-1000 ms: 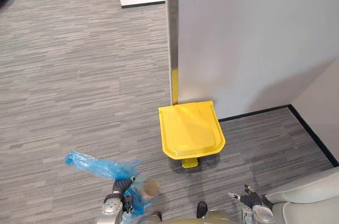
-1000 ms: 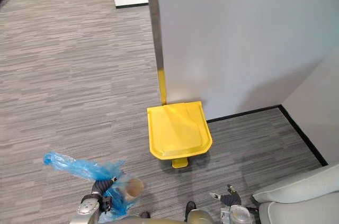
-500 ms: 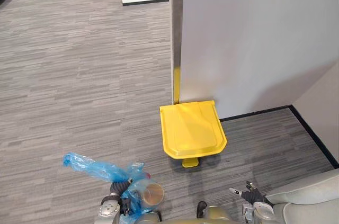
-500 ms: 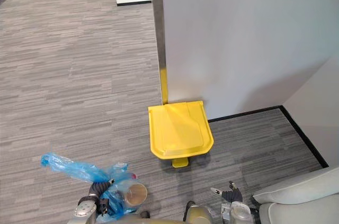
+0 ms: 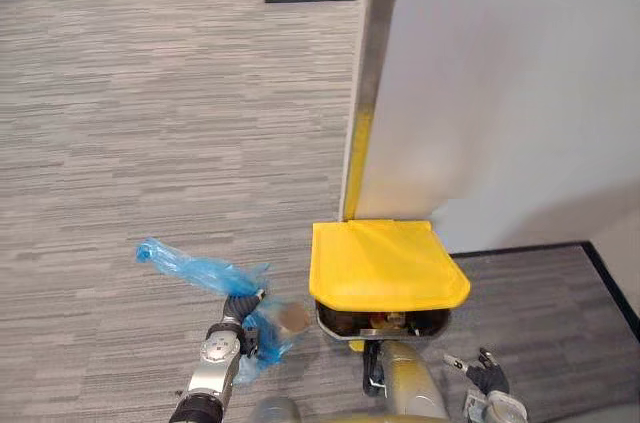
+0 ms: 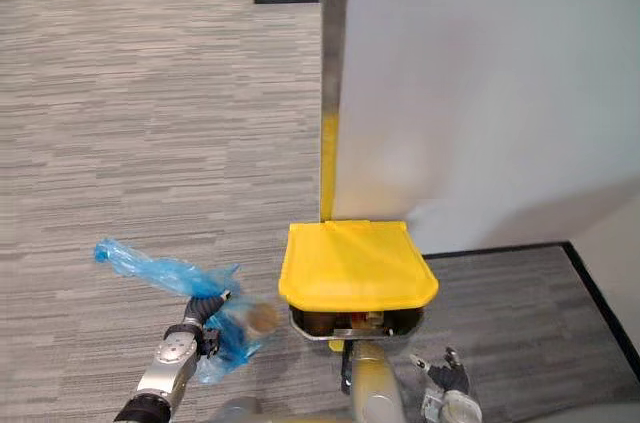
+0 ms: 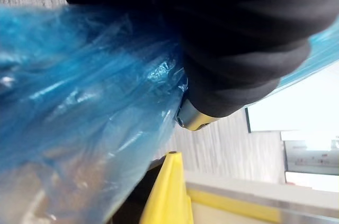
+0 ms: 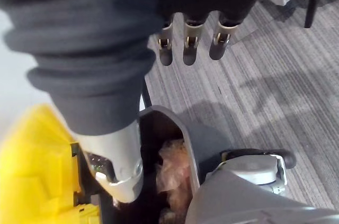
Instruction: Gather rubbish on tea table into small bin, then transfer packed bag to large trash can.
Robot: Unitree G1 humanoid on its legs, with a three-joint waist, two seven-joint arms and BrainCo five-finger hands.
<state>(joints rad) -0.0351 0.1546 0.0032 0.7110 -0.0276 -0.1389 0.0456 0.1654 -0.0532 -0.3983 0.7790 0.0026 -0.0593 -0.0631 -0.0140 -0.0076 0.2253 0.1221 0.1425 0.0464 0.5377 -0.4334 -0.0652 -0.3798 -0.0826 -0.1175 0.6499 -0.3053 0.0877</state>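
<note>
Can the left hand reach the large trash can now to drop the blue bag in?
Probably yes. The yellow lid is raised, the trash can stands open, and the left hand holds the blue bag close beside it with nothing between.

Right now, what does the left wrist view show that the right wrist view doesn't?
Left wrist view: the blue bag gripped in the left hand, close up. Right wrist view: the right hand open, holding nothing, and rubbish inside the large trash can. Both: the can's raised yellow lid and grey carpet.
</note>
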